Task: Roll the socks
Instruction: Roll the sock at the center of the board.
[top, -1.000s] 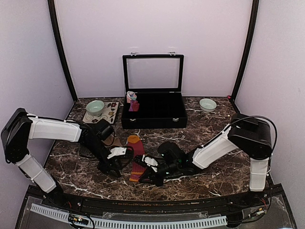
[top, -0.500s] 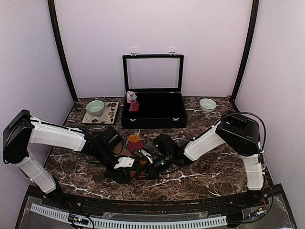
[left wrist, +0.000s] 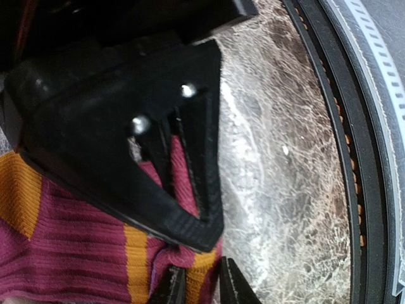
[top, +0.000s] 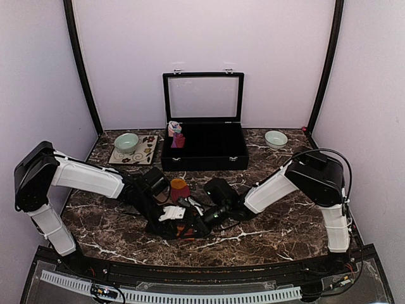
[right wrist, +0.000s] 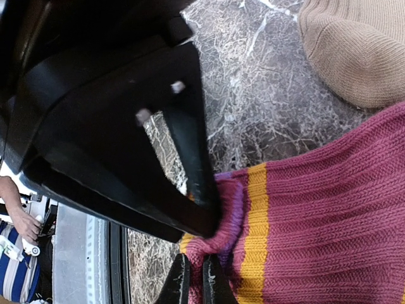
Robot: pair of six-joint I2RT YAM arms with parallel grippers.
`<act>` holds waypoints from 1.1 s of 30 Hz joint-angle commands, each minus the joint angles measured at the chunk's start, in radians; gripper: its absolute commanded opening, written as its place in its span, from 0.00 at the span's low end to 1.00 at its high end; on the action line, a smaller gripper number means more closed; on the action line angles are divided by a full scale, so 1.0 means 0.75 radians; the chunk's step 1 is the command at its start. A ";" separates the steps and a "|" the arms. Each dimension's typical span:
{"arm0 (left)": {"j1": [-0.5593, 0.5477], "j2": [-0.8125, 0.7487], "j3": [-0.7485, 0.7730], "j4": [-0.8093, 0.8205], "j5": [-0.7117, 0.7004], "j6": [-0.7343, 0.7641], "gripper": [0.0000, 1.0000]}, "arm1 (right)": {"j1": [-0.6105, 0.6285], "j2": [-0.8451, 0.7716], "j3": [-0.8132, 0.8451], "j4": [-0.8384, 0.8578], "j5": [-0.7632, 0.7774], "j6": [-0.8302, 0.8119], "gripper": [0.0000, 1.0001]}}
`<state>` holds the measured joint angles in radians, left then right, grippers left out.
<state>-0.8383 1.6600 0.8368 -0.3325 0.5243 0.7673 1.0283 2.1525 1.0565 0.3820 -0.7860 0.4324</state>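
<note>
R pincer tight on sock [right wrist: 329,202], L still closing

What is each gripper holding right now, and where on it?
The right gripper pinches the maroon striped sock at its cuff edge; the left gripper is still closing, with fabric in its jaws.

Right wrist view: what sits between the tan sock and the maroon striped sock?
In the right wrist view, only bare marble table separates the tan sock and the maroon striped sock, the gap narrowing rightward.

Soft light is filling the overhead view; no glare is bleaching the marble tabletop [left wrist: 256,133], the red-maroon sock [right wrist: 329,209] rendering crisp.
</note>
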 commanded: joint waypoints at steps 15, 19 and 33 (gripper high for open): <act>-0.014 0.293 0.206 -0.270 -0.055 -0.022 0.01 | -0.017 -0.021 -0.271 -0.215 0.261 0.061 0.28; -0.009 0.357 0.266 -0.350 -0.043 -0.039 0.00 | -0.017 -0.123 -0.348 -0.162 0.348 0.039 0.94; 0.071 0.441 0.336 -0.474 0.079 -0.036 0.00 | -0.011 -0.658 -0.409 -0.525 1.296 -0.116 0.99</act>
<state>-0.8097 1.9285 1.1244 -0.5499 0.6907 0.7559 1.0260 1.7725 0.7574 0.3183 -0.3294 0.3847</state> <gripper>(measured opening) 0.057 0.994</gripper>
